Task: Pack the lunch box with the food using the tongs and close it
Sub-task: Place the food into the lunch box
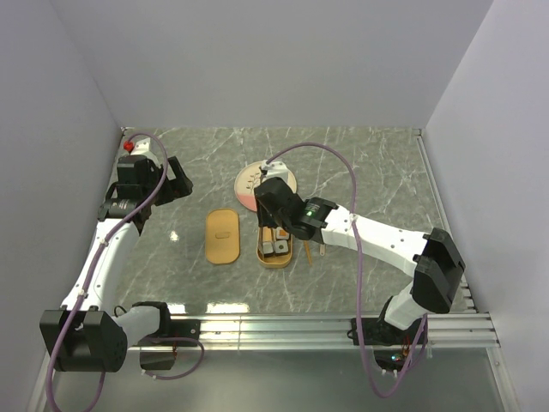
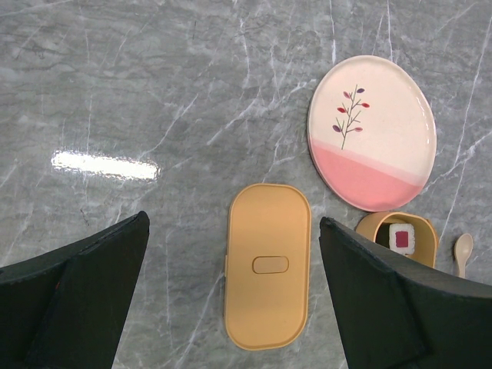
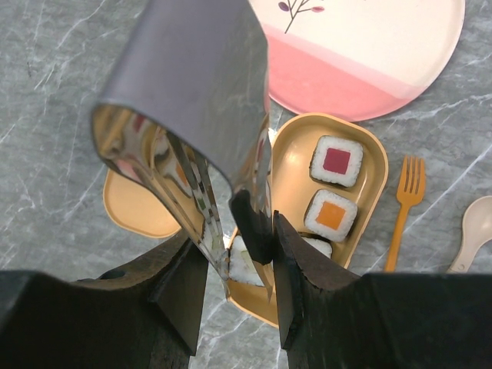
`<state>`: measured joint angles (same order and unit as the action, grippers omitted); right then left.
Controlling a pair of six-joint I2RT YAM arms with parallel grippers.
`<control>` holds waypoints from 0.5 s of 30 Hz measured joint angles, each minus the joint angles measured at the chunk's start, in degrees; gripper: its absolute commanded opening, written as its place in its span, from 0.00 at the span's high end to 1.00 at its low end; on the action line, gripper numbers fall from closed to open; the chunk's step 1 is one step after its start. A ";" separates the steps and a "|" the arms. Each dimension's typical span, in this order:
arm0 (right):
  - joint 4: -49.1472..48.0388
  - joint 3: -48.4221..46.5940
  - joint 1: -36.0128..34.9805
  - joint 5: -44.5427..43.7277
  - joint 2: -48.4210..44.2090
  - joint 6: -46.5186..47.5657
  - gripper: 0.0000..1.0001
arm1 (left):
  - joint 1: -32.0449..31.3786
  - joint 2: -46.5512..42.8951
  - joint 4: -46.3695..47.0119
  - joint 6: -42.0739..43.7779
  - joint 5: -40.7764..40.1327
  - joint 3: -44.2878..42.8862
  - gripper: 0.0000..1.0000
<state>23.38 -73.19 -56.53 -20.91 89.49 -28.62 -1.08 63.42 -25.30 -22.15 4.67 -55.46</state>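
The tan-orange lunch box (image 3: 369, 154) stands open below the plate; in it lie a red-centred sushi piece (image 3: 337, 161), an orange-centred one (image 3: 330, 215) and a third, partly hidden. My right gripper (image 3: 238, 246) is shut on the shiny tongs (image 3: 192, 92), whose tips flank another sushi piece (image 3: 247, 261) at the box's near end. In the top view this gripper (image 1: 276, 219) hangs over the box (image 1: 276, 257). The lid (image 2: 267, 265) lies flat to the left of the box. My left gripper (image 2: 232, 231) hovers above it, open and empty.
The pink-and-cream plate (image 1: 253, 182) sits just behind the box, with no food showing on it. An orange fork (image 3: 405, 207) and a beige spoon (image 3: 478, 231) lie right of the box. Grey walls enclose the marble table on three sides.
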 measured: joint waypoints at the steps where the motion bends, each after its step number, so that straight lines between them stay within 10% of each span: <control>1: 0.00 -0.02 0.00 0.00 0.04 0.00 0.60 | 0.00 0.00 0.00 0.00 0.00 0.00 0.00; 15: 0.28 -0.85 -0.02 -0.31 0.98 0.39 0.50 | 0.00 -0.07 0.02 0.02 -0.02 0.50 0.01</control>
<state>23.66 -74.04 -56.55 -21.21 90.48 -28.23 -1.08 63.35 -25.28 -22.13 4.64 -54.96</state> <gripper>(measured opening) 0.495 0.995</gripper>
